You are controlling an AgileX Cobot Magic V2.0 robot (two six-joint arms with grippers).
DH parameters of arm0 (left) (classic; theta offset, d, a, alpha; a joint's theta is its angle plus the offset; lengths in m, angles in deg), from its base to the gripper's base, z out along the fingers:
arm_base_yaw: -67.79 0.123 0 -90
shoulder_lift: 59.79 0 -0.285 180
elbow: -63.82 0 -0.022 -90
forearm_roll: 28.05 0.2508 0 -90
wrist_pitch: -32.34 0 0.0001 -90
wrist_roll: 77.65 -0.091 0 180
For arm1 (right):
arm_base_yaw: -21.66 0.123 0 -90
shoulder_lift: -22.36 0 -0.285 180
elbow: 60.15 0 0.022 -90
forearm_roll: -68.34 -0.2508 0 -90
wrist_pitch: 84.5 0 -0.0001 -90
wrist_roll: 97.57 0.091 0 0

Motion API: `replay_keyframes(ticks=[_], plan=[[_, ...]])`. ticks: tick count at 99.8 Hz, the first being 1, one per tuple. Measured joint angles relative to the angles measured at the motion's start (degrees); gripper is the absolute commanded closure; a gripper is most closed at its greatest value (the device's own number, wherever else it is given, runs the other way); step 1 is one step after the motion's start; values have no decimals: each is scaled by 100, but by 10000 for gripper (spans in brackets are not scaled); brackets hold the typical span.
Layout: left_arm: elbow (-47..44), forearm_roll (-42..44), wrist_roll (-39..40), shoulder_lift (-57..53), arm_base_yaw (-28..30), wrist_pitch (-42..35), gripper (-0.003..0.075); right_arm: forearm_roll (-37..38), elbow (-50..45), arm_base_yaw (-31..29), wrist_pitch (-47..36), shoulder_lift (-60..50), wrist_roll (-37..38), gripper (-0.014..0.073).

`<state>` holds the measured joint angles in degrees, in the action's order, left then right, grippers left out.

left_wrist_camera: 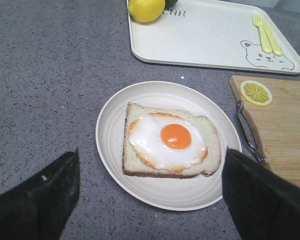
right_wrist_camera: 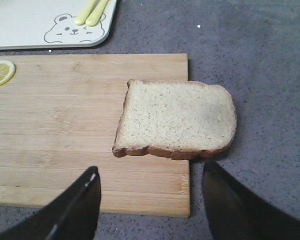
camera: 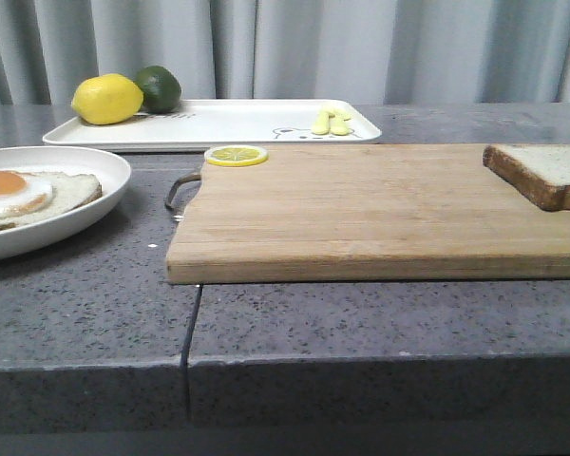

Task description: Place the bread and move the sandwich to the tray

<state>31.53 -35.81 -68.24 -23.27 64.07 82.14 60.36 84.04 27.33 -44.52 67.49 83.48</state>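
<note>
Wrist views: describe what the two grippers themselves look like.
Both are matte black. The left gripper shows two broad, wedge-shaped jaws with small pale flecks on one. The right gripper shows two tapering black jaws, one edge catching a glint. No cables or markings are visible.

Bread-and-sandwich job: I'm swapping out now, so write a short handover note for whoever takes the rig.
Left gripper: open, empty, above the plate.
Right gripper: open, empty, near the bread.
Bread lies on the cutting board, overhanging its right end.
Egg-topped slice sits on the plate; tray is behind.
Done: nothing.
Left: put bread on the egg, move sandwich to tray.
</note>
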Motion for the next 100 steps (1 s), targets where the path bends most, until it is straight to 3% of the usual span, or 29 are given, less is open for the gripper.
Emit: replay_keyframes(ticks=[21,54,79,100], plan=[[0,0,0,0,0,0,176,-1022,243,-613,-248,905,-878,137],[0,0,0,0,0,0,176,-3543,258,-2090,-412,1698,-2834,137],[0,0,0,0,0,0,176,-4397,258,-3109,-26,2066,-3693,137],[0,0,0,0,0,0,176,-5166,69,-3539,118,2407,-4360,137]])
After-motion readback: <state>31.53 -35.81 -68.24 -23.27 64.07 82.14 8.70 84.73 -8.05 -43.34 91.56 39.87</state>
